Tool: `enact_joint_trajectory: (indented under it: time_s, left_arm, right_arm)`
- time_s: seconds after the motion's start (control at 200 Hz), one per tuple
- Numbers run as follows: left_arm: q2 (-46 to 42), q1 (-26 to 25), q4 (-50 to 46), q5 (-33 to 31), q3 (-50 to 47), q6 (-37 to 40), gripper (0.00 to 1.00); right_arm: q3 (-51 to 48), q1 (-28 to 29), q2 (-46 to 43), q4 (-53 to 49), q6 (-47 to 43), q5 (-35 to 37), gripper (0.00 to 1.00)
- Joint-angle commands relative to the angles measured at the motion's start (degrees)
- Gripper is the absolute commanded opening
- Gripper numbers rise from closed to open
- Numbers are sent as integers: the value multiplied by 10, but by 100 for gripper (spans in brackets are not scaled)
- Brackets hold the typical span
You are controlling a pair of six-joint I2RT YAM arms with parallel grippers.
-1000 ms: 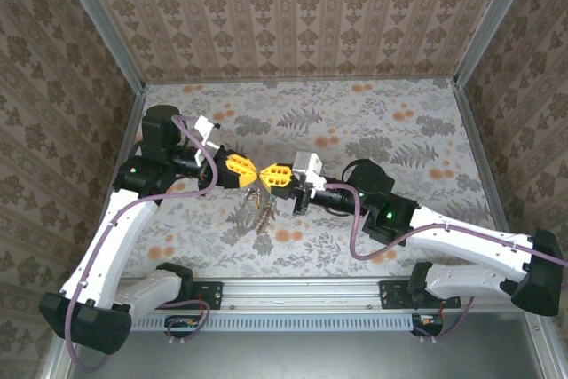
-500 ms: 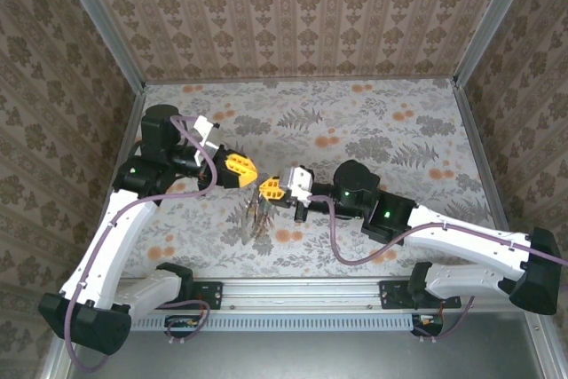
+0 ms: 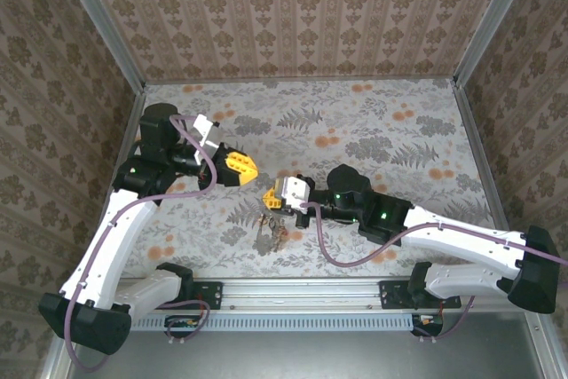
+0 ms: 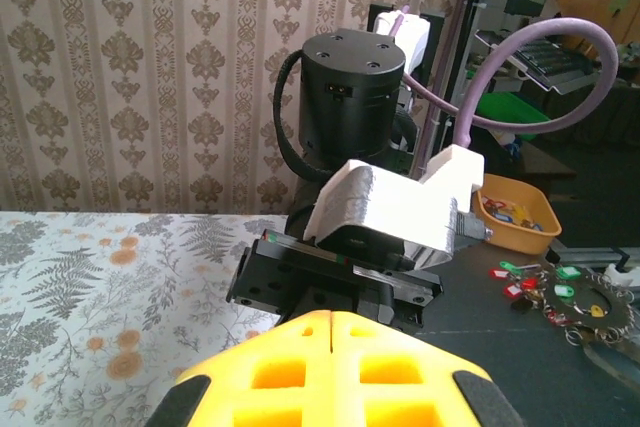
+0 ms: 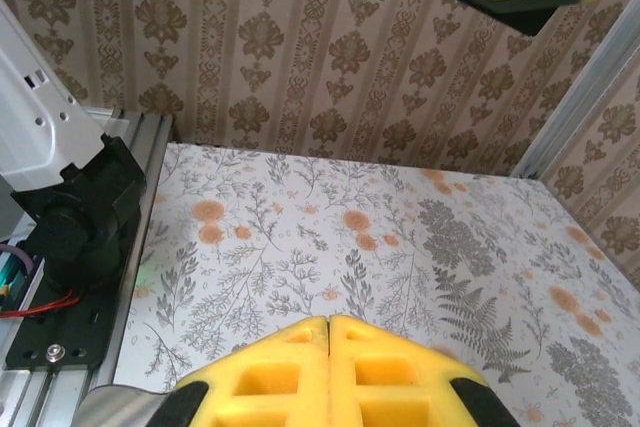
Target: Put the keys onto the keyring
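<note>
Where the left arm reaches in over the table, left gripper (image 3: 241, 166): yellow block-shaped fingers (image 4: 270, 379) pressed flat together, seam tight, nothing between them.
Table (image 3: 399, 130): grey floral-patterned top with orange blooms.
Keyring (image 3: 264, 226): wide dark grey-brown metal loop hanging from the right gripper's fingertips.
Keys (image 3: 270, 240): small thin metal keys bunched at the loop; colours and threading too small to tell.
Right gripper: yellow fingers (image 5: 390, 379) closed on the keyring, tip facing the left gripper, apart from it.
</note>
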Motion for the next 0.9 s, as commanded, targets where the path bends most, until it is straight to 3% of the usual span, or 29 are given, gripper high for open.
enact_joint_trajectory:
  time_s: [0.0, 0.31, 0.46, 0.895]
  left_arm:
    - [-1, 2, 40, -18, -4, -33, 0]
    - [-15, 0, 49, -63, -30, -68, 0]
    - [-38, 1, 28, -68, -42, -73, 13]
    - [-64, -3, -11, -74, -59, -54, 33]
  right_arm:
    - [-5, -5, -6, 43, -5, 7, 0]
    - [3, -23, -27, 42, 0, -27, 0]
    - [21, -30, -40, 21, -15, -42, 0]
    - [78, -49, -74, -32, -26, -116, 0]
